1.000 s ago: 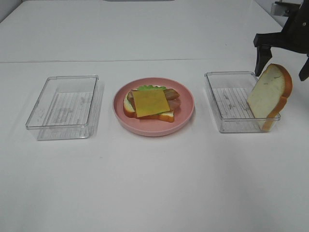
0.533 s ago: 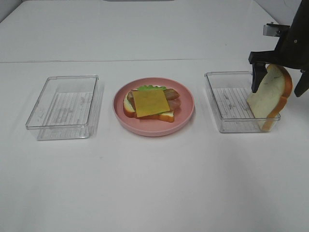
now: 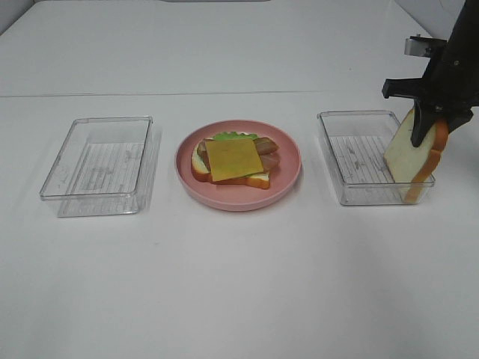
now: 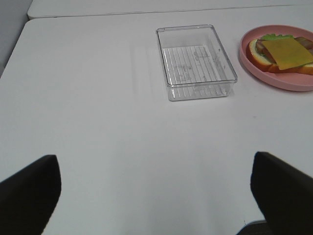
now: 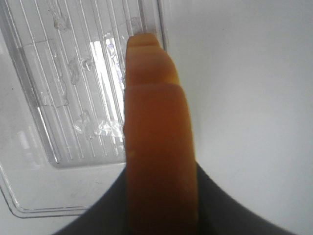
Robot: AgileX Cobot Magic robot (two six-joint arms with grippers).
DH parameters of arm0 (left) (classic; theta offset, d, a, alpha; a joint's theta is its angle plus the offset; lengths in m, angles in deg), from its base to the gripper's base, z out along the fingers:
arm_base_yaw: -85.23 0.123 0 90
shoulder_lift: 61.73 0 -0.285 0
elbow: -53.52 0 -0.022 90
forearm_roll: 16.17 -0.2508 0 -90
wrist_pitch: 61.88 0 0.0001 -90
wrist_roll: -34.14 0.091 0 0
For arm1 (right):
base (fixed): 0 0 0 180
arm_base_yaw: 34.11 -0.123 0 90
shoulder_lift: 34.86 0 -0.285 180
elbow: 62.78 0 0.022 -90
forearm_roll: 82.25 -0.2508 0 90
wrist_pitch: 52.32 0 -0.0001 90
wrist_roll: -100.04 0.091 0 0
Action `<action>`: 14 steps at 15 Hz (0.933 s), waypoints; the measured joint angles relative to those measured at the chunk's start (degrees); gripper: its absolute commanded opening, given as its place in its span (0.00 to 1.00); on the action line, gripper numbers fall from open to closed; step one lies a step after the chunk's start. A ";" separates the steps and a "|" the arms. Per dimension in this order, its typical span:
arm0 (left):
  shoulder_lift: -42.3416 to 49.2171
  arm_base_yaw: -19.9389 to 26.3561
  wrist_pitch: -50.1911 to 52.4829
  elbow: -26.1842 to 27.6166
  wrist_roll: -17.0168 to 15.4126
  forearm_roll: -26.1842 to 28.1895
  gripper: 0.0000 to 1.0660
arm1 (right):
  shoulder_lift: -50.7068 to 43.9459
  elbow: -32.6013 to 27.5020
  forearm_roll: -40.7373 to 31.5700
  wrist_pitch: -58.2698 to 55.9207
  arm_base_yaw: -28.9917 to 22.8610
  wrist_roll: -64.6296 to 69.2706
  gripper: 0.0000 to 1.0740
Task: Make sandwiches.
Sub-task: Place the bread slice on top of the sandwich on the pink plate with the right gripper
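An open sandwich [image 3: 233, 158] lies on the pink plate [image 3: 292, 176]: a bread slice, green lettuce, brown bacon and a yellow cheese slice on top. It also shows in the left wrist view [image 4: 281, 51]. The second bread slice [image 3: 408, 155] stands on edge, leaning at the far right end of the right clear tray [image 3: 352, 161]. My right gripper [image 3: 428, 133] is shut on its upper crust. In the right wrist view the orange-brown crust [image 5: 156, 147] runs between the dark fingers [image 5: 215, 208]. My left gripper [image 4: 156, 196] is open and empty, out of the exterior view.
An empty clear tray [image 3: 97, 202] sits left of the plate and shows in the left wrist view [image 4: 195, 61] next to the plate [image 4: 247, 63]. The right tray [image 5: 73, 98] holds only the bread slice. The white table stretches wide in front.
My right gripper has come down over the standing bread slice and its fingers have closed on the top crust. The slice now stands a little more upright.
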 measured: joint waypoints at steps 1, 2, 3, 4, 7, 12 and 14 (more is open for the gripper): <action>0.00 0.00 0.00 0.00 0.00 0.00 0.92 | 0.00 0.00 0.00 0.00 0.00 0.00 0.10; 0.00 0.00 0.00 0.00 0.00 0.00 0.92 | 0.00 0.00 0.00 -0.11 0.00 0.00 0.09; 0.00 0.00 0.00 0.00 0.00 0.00 0.92 | 0.00 0.00 0.00 -0.11 0.00 0.00 0.06; 0.00 0.00 0.00 0.00 0.00 0.00 0.92 | 0.00 0.00 0.00 -0.17 0.00 0.00 0.01; 0.00 0.00 0.00 0.00 0.00 0.00 0.92 | -0.23 0.00 0.00 -0.52 0.00 0.34 0.00; 0.00 0.00 0.00 0.00 0.00 0.00 0.92 | -10.26 0.00 -3.15 -1.83 0.00 0.92 0.00; 0.00 0.00 0.00 0.00 0.00 0.00 0.92 | -17.30 -1.38 -14.44 -1.38 0.00 -2.98 0.00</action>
